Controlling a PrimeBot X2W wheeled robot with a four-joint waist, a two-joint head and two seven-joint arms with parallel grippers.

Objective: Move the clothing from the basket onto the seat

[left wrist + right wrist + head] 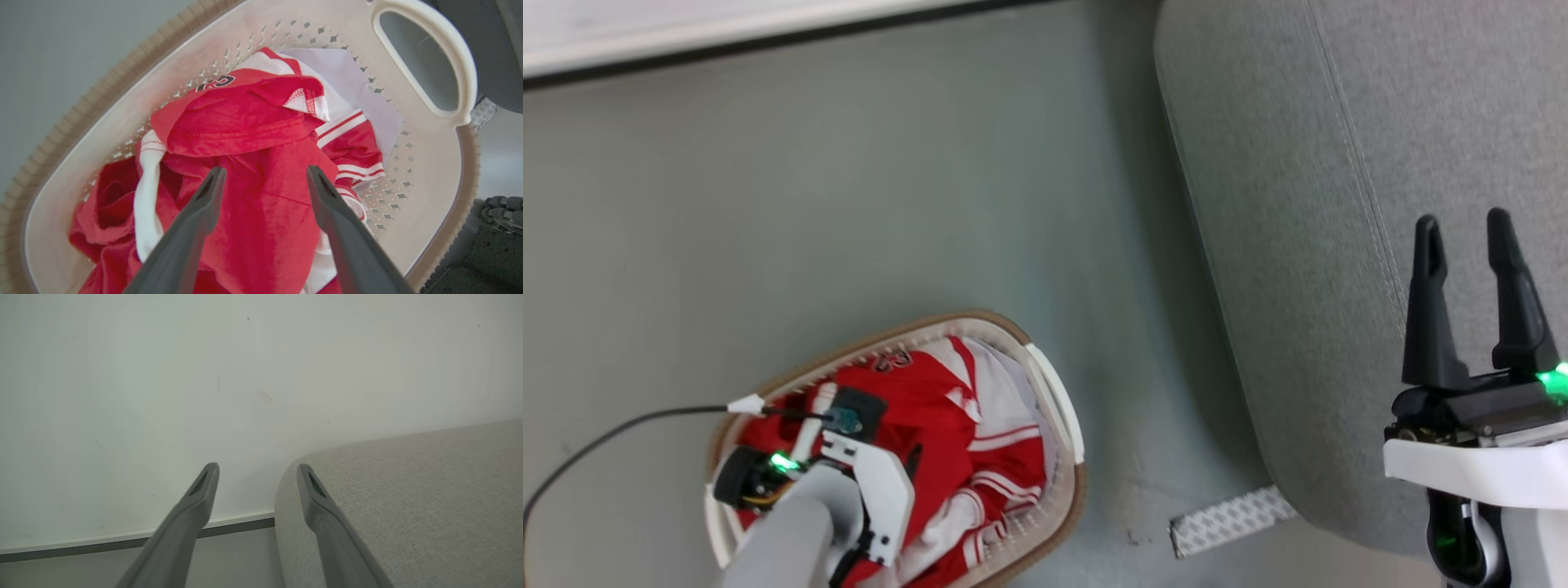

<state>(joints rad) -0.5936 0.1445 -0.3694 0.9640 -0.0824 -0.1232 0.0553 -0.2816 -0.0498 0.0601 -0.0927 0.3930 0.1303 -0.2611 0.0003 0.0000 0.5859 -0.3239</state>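
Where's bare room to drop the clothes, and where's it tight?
The seat: the visible top is bare, from its rounded edge past the stitched seam; right claw, open, hovers over its near part. The floor between basket and seat is bare bar a tape strip. Crowded: basket, heaped with clothing, left claw open above it.

My left gripper [265, 171] hangs, fingers apart, over the oval white perforated plastic basket [427, 171]. Crumpled bright red fabric clothing [245, 122] with white stripes lies heaped inside it.

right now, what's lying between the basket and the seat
In the head view, mostly bare grey floor separates the basket from the seat. One pale patterned strip lies on it, at the seat's near corner.
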